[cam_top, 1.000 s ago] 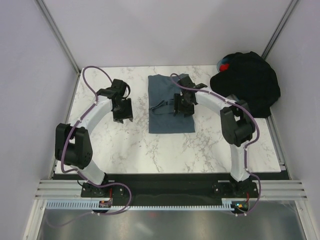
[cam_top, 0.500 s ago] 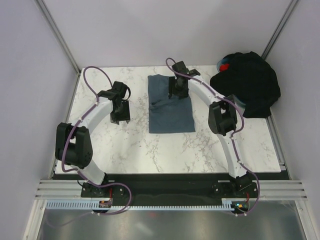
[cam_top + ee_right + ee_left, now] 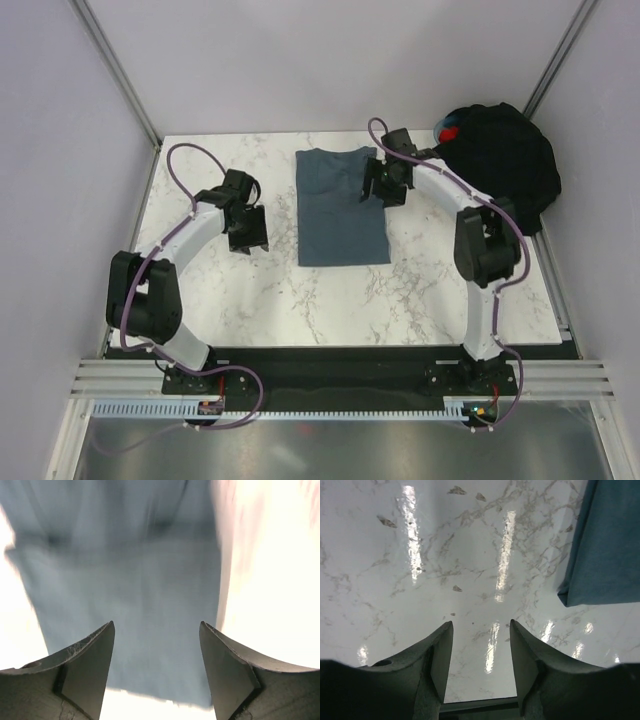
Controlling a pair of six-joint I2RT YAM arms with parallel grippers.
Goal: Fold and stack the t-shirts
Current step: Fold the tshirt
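Top external shows us the blue shirt folded flat at the far middle of the desk, with the black shirts heaped at the far right corner. Both tools are spread apart and empty, the left tool over bare desk and the right tool over the blue shirt's right edge. We fear a low sweep toward the heap would snag that edge and undo the fold.
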